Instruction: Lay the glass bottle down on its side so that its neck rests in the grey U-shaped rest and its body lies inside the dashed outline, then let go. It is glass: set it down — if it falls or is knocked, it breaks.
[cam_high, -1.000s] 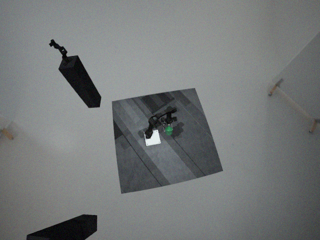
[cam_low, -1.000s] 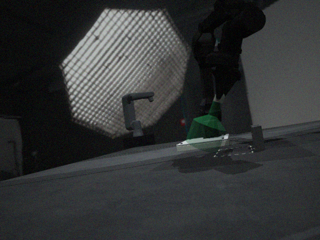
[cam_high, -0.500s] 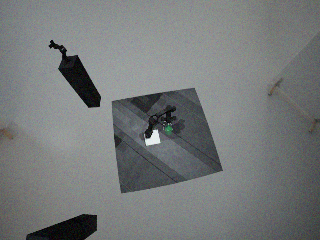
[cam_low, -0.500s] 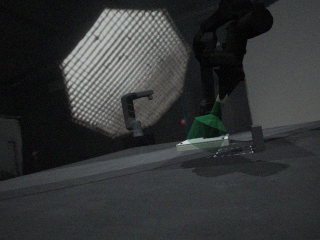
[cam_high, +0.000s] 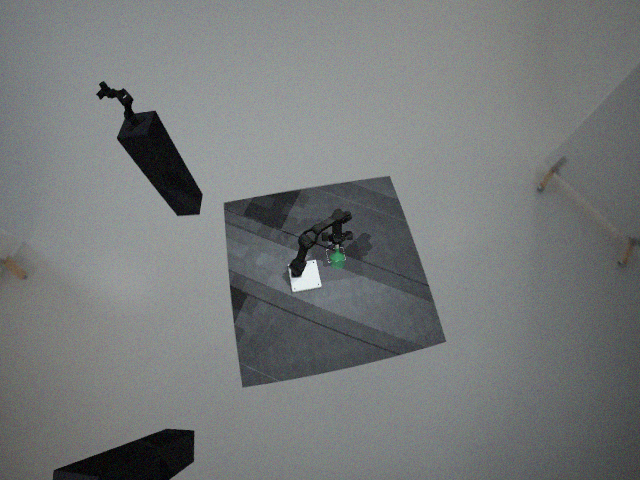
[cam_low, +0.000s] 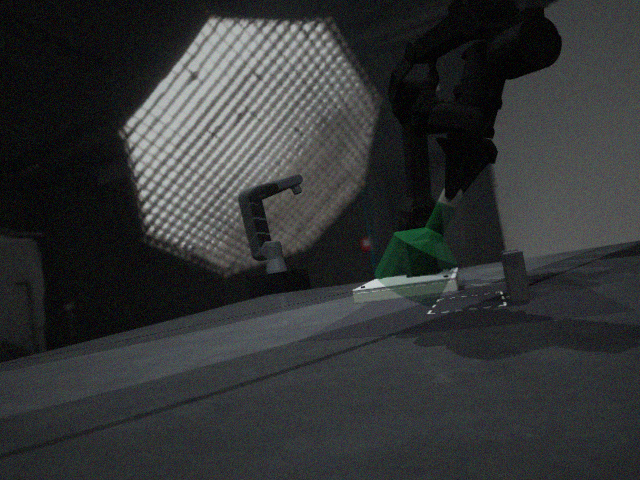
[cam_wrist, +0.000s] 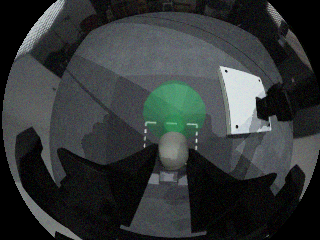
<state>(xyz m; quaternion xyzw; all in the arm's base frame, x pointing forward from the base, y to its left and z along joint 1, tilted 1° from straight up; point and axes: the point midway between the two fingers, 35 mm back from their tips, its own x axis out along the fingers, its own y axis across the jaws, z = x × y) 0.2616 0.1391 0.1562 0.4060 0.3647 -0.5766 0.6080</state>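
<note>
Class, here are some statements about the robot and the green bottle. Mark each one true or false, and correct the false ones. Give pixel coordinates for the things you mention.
1. The claw (cam_low: 453, 195) (cam_wrist: 172, 151) grips the bottle (cam_high: 337, 258) (cam_low: 417, 253) (cam_wrist: 174, 107) by its neck. True.
2. The bottle stands perfectly upright. False: it is tilted.
3. The bottle's neck already lies in the grey rest (cam_low: 515, 276) (cam_wrist: 168, 177). False: it is above the rest, in the claw.
4. The outline (cam_low: 466, 310) (cam_wrist: 145, 135) is dashed. True.
5. The robot's base plate (cam_high: 310, 281) (cam_low: 372, 295) (cam_wrist: 235, 82) is red. False: it is white.
</note>
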